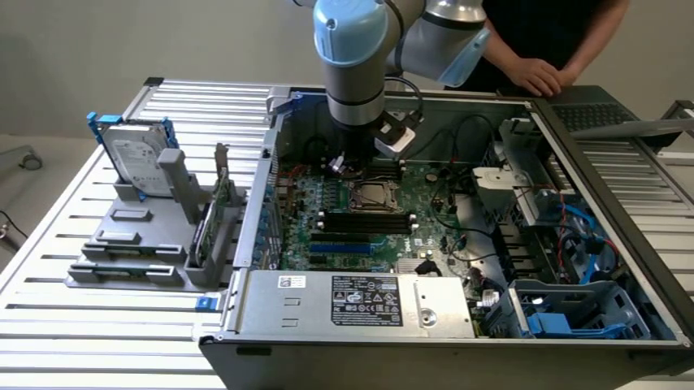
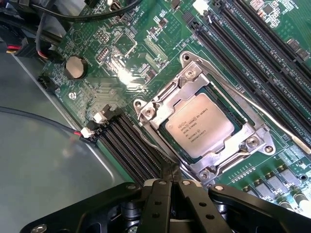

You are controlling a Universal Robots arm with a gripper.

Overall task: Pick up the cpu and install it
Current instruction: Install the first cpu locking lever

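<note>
A: Where is the cpu (image 2: 199, 131) found?
B: Just beyond the fingers (image 2: 156, 204), seated flat in the socket (image 2: 252, 141). It is judged light, stiff and delicate, so only its edges should be gripped.
A: And the gripper (image 2: 171, 175)?
B: It is closed completely and nothing is held. Whether the socket's near corner is touched cannot be told.

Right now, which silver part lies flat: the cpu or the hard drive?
The cpu, flat in its socket; the hard drive stands upright in the grey rack.
</note>
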